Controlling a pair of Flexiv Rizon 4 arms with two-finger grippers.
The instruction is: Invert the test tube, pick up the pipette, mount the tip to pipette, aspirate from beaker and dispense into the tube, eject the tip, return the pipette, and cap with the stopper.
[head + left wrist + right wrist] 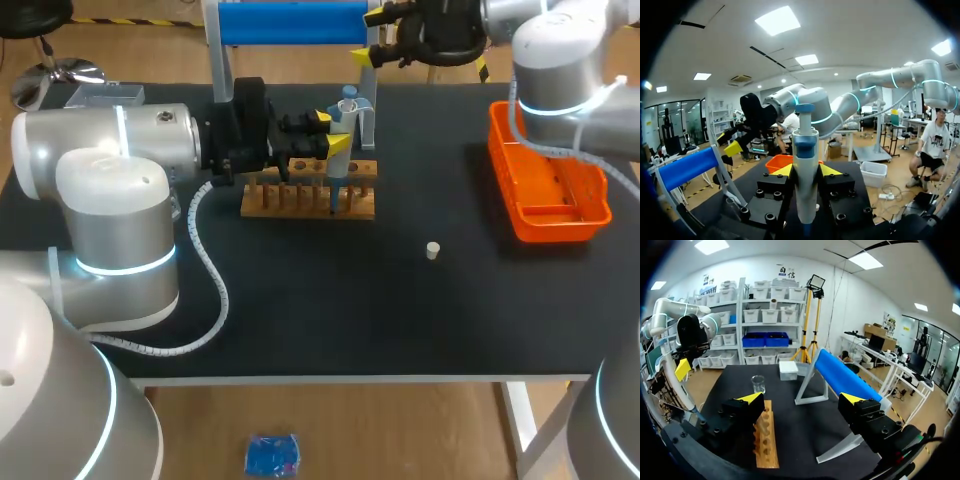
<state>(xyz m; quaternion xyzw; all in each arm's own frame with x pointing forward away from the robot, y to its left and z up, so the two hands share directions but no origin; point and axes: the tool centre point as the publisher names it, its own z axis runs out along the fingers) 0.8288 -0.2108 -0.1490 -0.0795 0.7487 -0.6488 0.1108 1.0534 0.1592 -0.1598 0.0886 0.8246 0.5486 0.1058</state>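
Note:
My left gripper (332, 132) is shut on a white and blue pipette (347, 104), held upright with its lower end down at the wooden tube rack (310, 200). In the left wrist view the pipette (805, 175) stands between the yellow fingertips (782, 170). A small pale stopper (433, 250) lies alone on the black table. My right gripper (385, 42) hangs open and empty at the far edge, above the rack (765, 440). A glass beaker (758, 384) stands beyond the rack's end. I cannot make out the test tube.
An orange tray (548, 190) sits at the right of the table. A frame with a blue roller (290, 22) stands at the back, just behind the rack. A white box (788, 370) rests near the beaker.

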